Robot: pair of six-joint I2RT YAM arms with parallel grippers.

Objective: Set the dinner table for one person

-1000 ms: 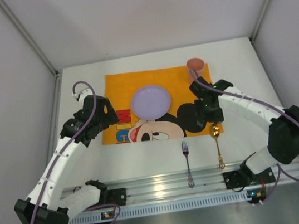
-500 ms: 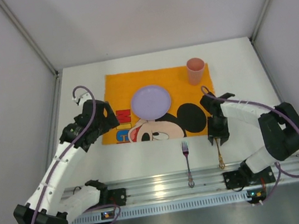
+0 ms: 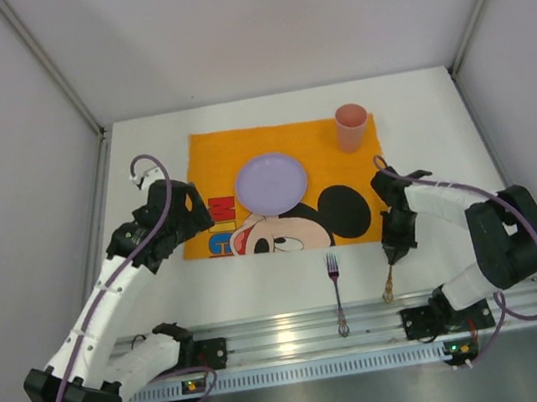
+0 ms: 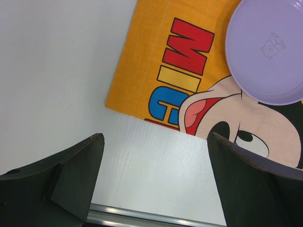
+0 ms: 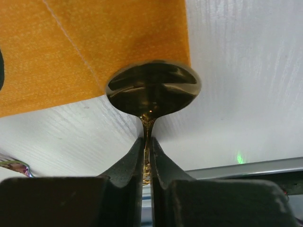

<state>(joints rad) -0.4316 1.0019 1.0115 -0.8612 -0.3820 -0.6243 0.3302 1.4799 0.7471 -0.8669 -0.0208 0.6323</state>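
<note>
- Between the right gripper [image 5: 147, 142]'s tightly pinched jaws is the neck of a gold spoon [image 5: 152, 90], its bowl just ahead of the fingertips, at the corner of the orange placemat [image 5: 94, 42].
- Beneath that gripper lies the white dinner table [image 5: 236, 71], with a fork [image 3: 335, 287] to its left.
- Spread wide and holding nothing, the left gripper [image 4: 154, 156] hangs above the table at the placemat's edge, with a purple plate [image 4: 265, 52] ahead to its right.
- Well beyond the right gripper stands a pink cup [image 3: 351, 126].
</note>
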